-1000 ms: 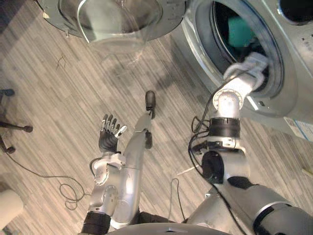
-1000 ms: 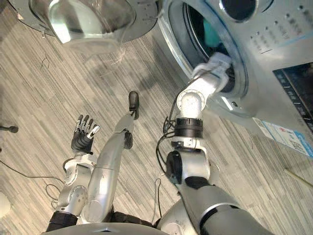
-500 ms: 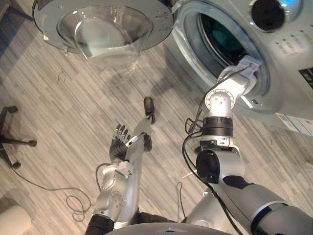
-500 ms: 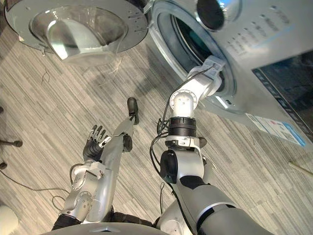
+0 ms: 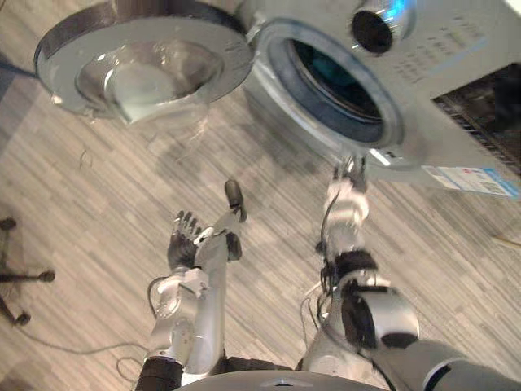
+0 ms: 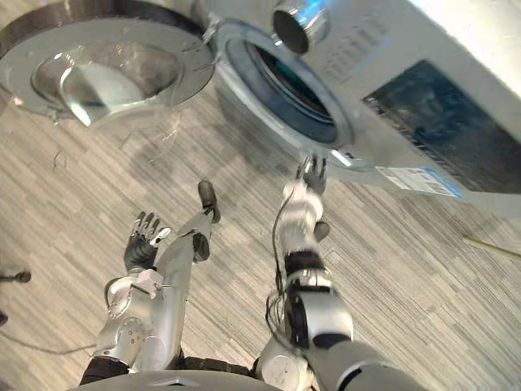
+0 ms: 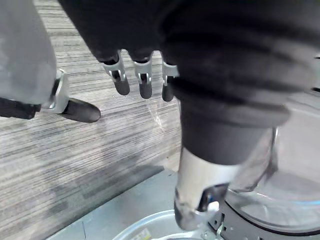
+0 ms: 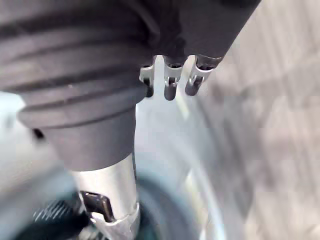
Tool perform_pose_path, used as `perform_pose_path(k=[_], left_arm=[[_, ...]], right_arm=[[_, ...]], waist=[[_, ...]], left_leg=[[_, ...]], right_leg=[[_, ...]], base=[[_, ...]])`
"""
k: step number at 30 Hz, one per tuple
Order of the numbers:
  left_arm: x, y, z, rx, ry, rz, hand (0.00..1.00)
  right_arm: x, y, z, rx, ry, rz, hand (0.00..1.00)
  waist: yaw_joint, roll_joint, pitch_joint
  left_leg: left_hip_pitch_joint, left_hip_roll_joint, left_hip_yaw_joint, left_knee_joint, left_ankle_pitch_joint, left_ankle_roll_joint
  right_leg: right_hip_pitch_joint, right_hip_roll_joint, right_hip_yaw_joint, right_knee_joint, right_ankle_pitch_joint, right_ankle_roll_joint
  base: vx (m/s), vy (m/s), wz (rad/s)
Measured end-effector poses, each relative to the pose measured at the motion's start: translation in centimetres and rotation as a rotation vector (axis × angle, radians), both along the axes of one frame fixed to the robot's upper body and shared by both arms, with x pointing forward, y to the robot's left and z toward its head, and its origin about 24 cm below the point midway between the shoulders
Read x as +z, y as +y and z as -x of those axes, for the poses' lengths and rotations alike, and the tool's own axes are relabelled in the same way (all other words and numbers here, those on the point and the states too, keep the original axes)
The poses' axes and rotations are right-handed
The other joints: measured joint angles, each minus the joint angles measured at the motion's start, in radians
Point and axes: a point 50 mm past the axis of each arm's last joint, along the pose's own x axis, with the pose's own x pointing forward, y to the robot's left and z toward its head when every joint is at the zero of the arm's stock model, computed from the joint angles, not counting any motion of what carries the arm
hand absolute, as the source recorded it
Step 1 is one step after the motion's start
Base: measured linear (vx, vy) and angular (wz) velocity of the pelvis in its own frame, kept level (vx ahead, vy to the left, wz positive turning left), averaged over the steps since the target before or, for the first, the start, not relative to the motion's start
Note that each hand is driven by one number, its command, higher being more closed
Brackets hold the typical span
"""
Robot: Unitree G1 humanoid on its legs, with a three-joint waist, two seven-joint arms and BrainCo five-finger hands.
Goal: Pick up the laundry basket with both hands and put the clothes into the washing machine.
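Observation:
The washing machine's round drum opening (image 5: 330, 81) stands open at the upper right, dark inside with a teal tint; I cannot make out single clothes in it. My right hand (image 5: 352, 173) is outside the drum, just under its lower rim, with straight spread fingers (image 8: 170, 82) and nothing in it. My left hand (image 5: 182, 242) hovers over the floor at the lower left, also open and empty, its fingers (image 7: 142, 82) straight.
The machine's door (image 5: 138, 73) with its glass bowl hangs swung out to the left of the drum. A knob (image 5: 374, 24) and control panel sit on the machine's front. A chair base (image 5: 16, 277) stands at the far left on the striped floor.
My right hand has come out of the drum and dropped below its rim, its fingers uncurling. The camera has shifted. The left hand stays open.

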Motion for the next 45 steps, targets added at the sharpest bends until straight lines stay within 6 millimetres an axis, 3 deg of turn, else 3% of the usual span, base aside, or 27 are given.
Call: perform_pose_path(k=[2,3,4,5,6,7,8,10,11,13,14,17,19,20,22,23,24,27,29,31,32,35,36,38,41,42,45], left_arm=[[-0.7,0.6,0.0,0.016,0.034,-0.028,0.0],[-1.4,1.1,0.1,0.027,0.07,-0.058,0.0],[-2.0,1.6,0.3,0.041,0.101,-0.076,0.0],[-3.3,2.1,0.7,0.058,0.165,-0.088,0.0],[-4.0,2.0,1.0,0.052,0.205,-0.097,0.0],[-4.8,2.3,1.5,0.039,0.249,-0.126,0.0],[-5.2,2.5,1.9,0.036,0.272,-0.133,0.0],[-6.1,2.4,2.4,0.023,0.322,-0.139,0.0],[-6.9,2.7,3.2,0.026,0.364,-0.135,0.0],[-7.2,3.1,3.7,0.024,0.386,-0.156,0.0],[-7.3,3.1,3.8,0.021,0.393,-0.159,0.0],[-7.8,2.9,4.5,0.002,0.423,-0.174,0.0],[-8.5,2.7,5.2,-0.024,0.47,-0.188,0.0],[-8.7,2.6,5.4,-0.035,0.48,-0.191,0.0],[-9.0,2.5,6.0,-0.043,0.503,-0.196,0.0],[-9.1,2.7,6.1,-0.041,0.513,-0.201,0.0],[-9.1,2.7,6.2,-0.039,0.517,-0.201,0.0],[-9.7,2.8,7.0,-0.035,0.563,-0.208,0.0],[-9.9,2.8,7.2,-0.036,0.576,-0.208,0.0],[-10.0,3.8,8.1,0.026,0.594,-0.204,0.0],[-9.8,4.7,8.6,0.094,0.598,-0.198,0.0],[-8.1,7.8,8.5,0.255,0.527,-0.215,0.0],[-6.1,9.3,7.5,0.335,0.432,-0.229,0.0],[-3.9,10.4,6.7,0.395,0.333,-0.259,0.0],[0.8,13.3,5.3,0.515,0.165,-0.373,0.0],[3.6,14.6,4.7,0.599,0.076,-0.453,0.0],[7.2,16.9,4.5,0.768,-0.004,-0.584,0.0]], right_arm=[[-4.1,0.2,3.6,0.04,0.157,0.043,0.0],[-6.6,0.6,6.3,0.109,0.262,0.097,0.0],[-7.4,1.0,7.6,0.158,0.291,0.123,0.0],[-7.7,1.6,7.8,0.237,0.299,0.181,0.0],[-7.9,1.9,8.1,0.268,0.3,0.214,0.0],[-8.6,2.2,9.1,0.306,0.321,0.244,0.0],[-9.1,2.5,9.9,0.317,0.345,0.239,0.0],[-10.2,2.5,11.6,0.351,0.404,0.26,0.0],[-11.1,2.5,13.5,0.373,0.447,0.279,0.0],[-12.3,2.4,15.3,0.433,0.528,0.317,0.0],[-12.5,2.5,15.4,0.453,0.547,0.32,0.0],[-13.1,2.7,16.0,0.54,0.603,0.376,0.0],[-13.4,2.9,15.9,0.632,0.635,0.446,0.0],[-13.5,2.9,16.1,0.653,0.651,0.469,0.0],[-13.8,2.7,16.1,0.708,0.693,0.527,0.0],[-14.0,2.6,16.2,0.718,0.72,0.529,0.0],[-14.1,2.3,16.3,0.714,0.732,0.529,0.0],[-14.4,0.6,17.1,0.651,0.78,0.511,0.0],[-15.1,-1.8,19.8,0.588,0.885,0.483,0.0],[-15.4,-3.0,21.2,0.541,0.945,0.461,0.0],[-15.4,-3.7,21.7,0.512,0.958,0.456,0.0],[-15.9,-3.5,22.8,0.502,0.999,0.402,0.0],[-16.4,-3.6,24.6,0.486,1.055,0.359,0.0],[-16.6,-4.2,26.2,0.473,1.105,0.341,0.0],[-16.7,-4.1,27.0,0.466,1.124,0.321,0.0],[-16.7,-4.3,27.2,0.456,1.129,0.315,0.0],[-16.7,-4.4,27.2,0.465,1.131,0.317,0.0]], waist=[[-0.015,-0.015,0.0],[-0.03,-0.034,-0.006],[-0.038,-0.061,-0.015],[-0.045,-0.08,-0.025],[-0.058,-0.083,-0.027],[-0.069,-0.115,-0.052],[-0.062,-0.14,-0.071],[-0.04,-0.15,-0.117],[-0.042,-0.174,-0.143],[-0.024,-0.193,-0.185],[-0.014,-0.188,-0.195],[0.013,-0.175,-0.225],[0.017,-0.127,-0.245],[0.017,-0.118,-0.255],[0.013,-0.104,-0.266],[0.014,-0.108,-0.271],[0.016,-0.106,-0.272],[0.004,-0.092,-0.281],[0.002,-0.079,-0.317],[-0.013,-0.065,-0.34],[-0.026,-0.043,-0.363],[-0.049,-0.083,-0.383],[-0.069,-0.087,-0.387],[-0.069,-0.07,-0.401],[-0.07,-0.08,-0.419],[-0.07,-0.072,-0.427],[-0.07,-0.057,-0.441]], left_leg=[[0.037,0.014,0.022,0.021,-0.027,-0.003],[0.065,0.033,0.045,0.052,-0.058,-0.007],[0.09,0.045,0.072,0.072,-0.081,-0.008],[0.148,0.072,0.091,0.045,-0.102,0.016],[0.188,0.095,0.114,0.054,-0.113,0.029],[0.221,0.107,0.127,0.095,-0.147,0.034],[0.232,0.111,0.138,0.122,-0.17,0.027],[0.267,0.132,0.165,0.125,-0.189,0.023],[0.312,0.137,0.199,0.119,-0.184,0.033],[0.326,0.132,0.217,0.15,-0.194,0.04],[0.328,0.135,0.226,0.155,-0.192,0.038],[0.346,0.124,0.255,0.122,-0.165,0.04],[0.345,0.13,0.217,0.116,-0.134,0.036],[0.346,0.126,0.206,0.106,-0.122,0.032],[0.346,0.092,0.111,0.083,-0.062,-0.039],[0.345,0.062,0.026,0.059,-0.016,-0.104],[0.346,0.053,-0.01,0.054,-0.003,-0.122],[0.365,0.065,-0.088,0.187,-0.094,-0.073],[0.397,0.117,-0.156,0.3,-0.152,-0.066],[0.435,0.167,-0.231,0.325,-0.149,-0.054],[0.469,0.175,-0.263,0.274,-0.133,-0.072],[0.503,0.062,-0.279,0.123,-0.148,-0.072],[0.534,0.017,-0.298,0.039,-0.151,-0.104],[0.57,-0.003,-0.294,-0.043,-0.19,-0.163],[0.576,-0.065,-0.29,-0.116,-0.165,-0.152],[0.595,-0.079,-0.274,-0.169,-0.139,-0.143],[0.647,-0.086,-0.233,-0.267,-0.084,-0.147]], right_leg=[[0.032,0.02,0.021,-0.035,0.021,-0.018],[0.061,0.035,0.024,-0.067,0.047,-0.056],[0.084,0.05,0.014,-0.106,0.052,-0.102],[0.12,0.075,-0.01,-0.116,-0.004,-0.141],[0.122,0.063,-0.006,0.063,-0.051,-0.135],[0.151,0.058,-0.005,0.292,-0.124,-0.102],[0.165,0.057,-0.01,0.313,-0.157,-0.094],[0.233,0.129,0.011,0.179,-0.155,-0.034],[0.242,0.149,0.072,0.414,-0.257,0.03],[0.328,0.237,0.143,0.372,-0.349,0.051],[0.342,0.249,0.159,0.335,-0.362,0.052],[0.421,0.285,0.162,0.162,-0.434,-0.013],[0.455,0.309,0.142,0.111,-0.419,-0.016],[0.459,0.311,0.134,0.105,-0.417,-0.018],[0.477,0.3,0.115,0.104,-0.409,-0.022],[0.487,0.279,0.1,0.091,-0.39,-0.032],[0.494,0.273,0.097,0.079,-0.376,-0.038],[0.538,0.233,0.085,0.042,-0.33,-0.028],[0.571,0.185,0.067,0.02,-0.301,0.006],[0.585,0.16,0.066,-0.007,-0.268,0.055],[0.586,0.152,0.068,-0.032,-0.239,0.086],[0.6,0.162,0.078,-0.128,-0.211,0.077],[0.66,0.149,0.049,-0.196,-0.186,0.077],[0.691,0.14,0.011,-0.215,-0.171,0.107],[0.69,0.093,-0.007,-0.248,-0.135,0.129],[0.69,0.087,-0.004,-0.276,-0.113,0.124],[0.687,0.092,0.026,-0.327,-0.066,0.126]], base=[[0.09,-0.005,-0.52],[0.07,0.003,-0.79],[0.07,0.003,-1.42],[0.04,-0.009,-1.45],[0.06,-0.081,-1.3],[0.04,-0.08,-0.72],[0.06,-0.11,-0.78],[0.02,-0.061,-0.84],[0.05,-0.079,-0.46],[0.07,-0.158,-0.31],[0.01,-0.083,-0.47],[-0.05,-0.017,-0.17],[-0.16,-0.023,0.22],[-0.18,-0.038,0.32],[-0.12,-0.057,0.33],[-0.06,-0.042,0.17],[-0.08,-0.02,0.04],[-0.06,0.12,0.09],[-0.05,0.304,0.32],[0.0,0.505,0.2],[0.02,0.388,0.19],[0.01,0.263,0.7],[0.0,0.179,1.08],[-0.02,0.259,0.81],[-0.07,0.211,0.2],[-0.07,0.105,-0.06],[-0.02,0.042,-0.35]])
